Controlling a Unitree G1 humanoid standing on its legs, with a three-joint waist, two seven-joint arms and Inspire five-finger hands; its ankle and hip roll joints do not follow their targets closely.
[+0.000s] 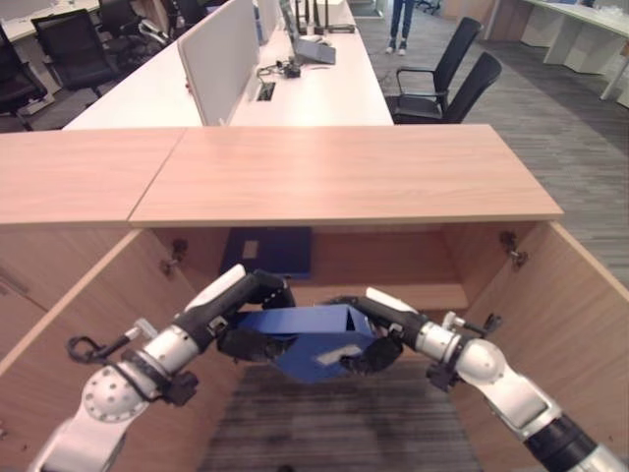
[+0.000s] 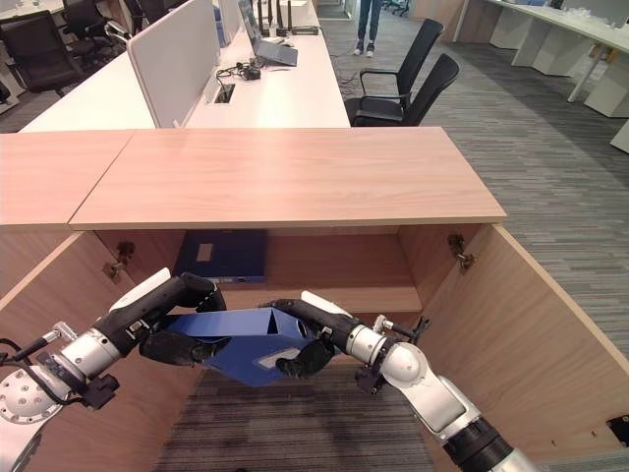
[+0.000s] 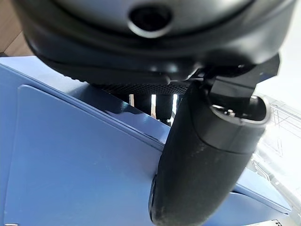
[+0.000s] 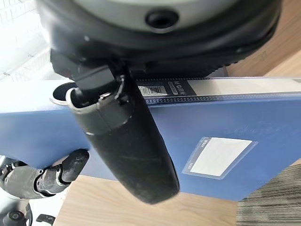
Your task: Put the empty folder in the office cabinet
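Hanging tilted in front of the open cabinet [image 2: 295, 172], the blue folder [image 2: 246, 339] had a hand at each end: the left hand [image 2: 177, 320] was clamped on its left end, thumb on top and fingers curled beneath, and the right hand [image 2: 305, 339] was still closing around its right end. A second blue folder [image 2: 224, 254] lay flat on the shelf [image 2: 334, 295] inside, behind the held one. Beyond the cabinet top stood a long white table [image 2: 285, 93], with two black chairs [image 2: 413, 74] on its right.
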